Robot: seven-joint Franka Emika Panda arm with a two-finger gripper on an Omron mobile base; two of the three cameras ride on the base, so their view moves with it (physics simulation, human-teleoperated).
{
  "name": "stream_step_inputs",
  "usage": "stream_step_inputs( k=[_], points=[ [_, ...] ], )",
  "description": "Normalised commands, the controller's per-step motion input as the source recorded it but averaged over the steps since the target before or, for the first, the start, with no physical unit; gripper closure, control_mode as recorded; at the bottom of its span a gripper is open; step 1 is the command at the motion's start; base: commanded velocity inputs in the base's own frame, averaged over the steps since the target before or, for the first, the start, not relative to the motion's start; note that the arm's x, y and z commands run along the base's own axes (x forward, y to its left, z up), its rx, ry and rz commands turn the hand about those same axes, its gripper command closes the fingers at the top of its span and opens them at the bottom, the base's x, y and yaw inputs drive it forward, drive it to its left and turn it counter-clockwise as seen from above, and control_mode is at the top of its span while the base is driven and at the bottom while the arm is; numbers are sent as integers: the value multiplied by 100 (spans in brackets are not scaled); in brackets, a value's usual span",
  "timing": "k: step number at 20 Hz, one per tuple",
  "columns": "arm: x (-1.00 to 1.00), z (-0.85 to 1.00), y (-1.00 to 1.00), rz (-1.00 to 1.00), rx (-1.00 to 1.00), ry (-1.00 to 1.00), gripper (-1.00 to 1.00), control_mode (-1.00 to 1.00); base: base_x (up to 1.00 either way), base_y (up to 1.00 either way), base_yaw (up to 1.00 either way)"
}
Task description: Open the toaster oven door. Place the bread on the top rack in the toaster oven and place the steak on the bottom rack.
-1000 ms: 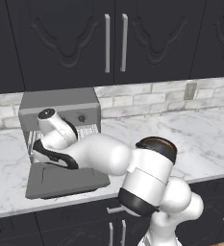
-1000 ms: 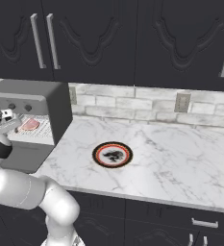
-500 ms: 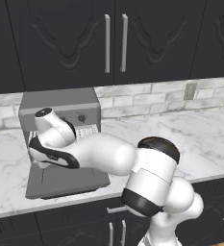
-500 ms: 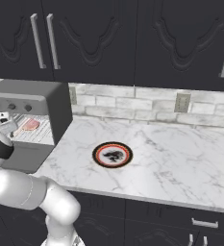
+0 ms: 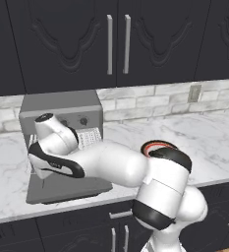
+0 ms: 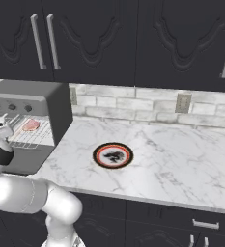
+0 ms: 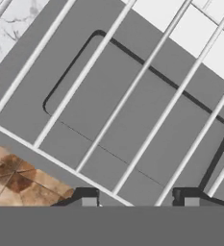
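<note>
While steak (image 6: 31, 125) shows from right | hand view: no bread | gripper (image 7: 140, 201) spread, empty

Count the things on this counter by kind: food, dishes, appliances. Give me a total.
Food: 2, the steak and the bread
Dishes: 1, the red-rimmed plate
Appliances: 1, the toaster oven
Total: 4
</note>
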Motion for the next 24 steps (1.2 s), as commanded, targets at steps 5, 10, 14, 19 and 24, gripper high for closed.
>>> stream_step_inputs(
  k=[5, 10, 14, 19, 24],
  points=[
    [-69, -40, 10, -8, 5, 0, 100, -100, 0, 0, 0],
    [-65, -38, 11, -7, 7, 0, 100, -100, 0, 0, 0],
    [-58, -35, 8, -5, 8, 0, 100, -100, 0, 0, 0],
    [-38, 18, -4, -7, 6, -1, 100, -100, 0, 0, 0],
    [-53, 30, -20, -15, 0, -1, 100, -100, 0, 0, 0]
  ],
)
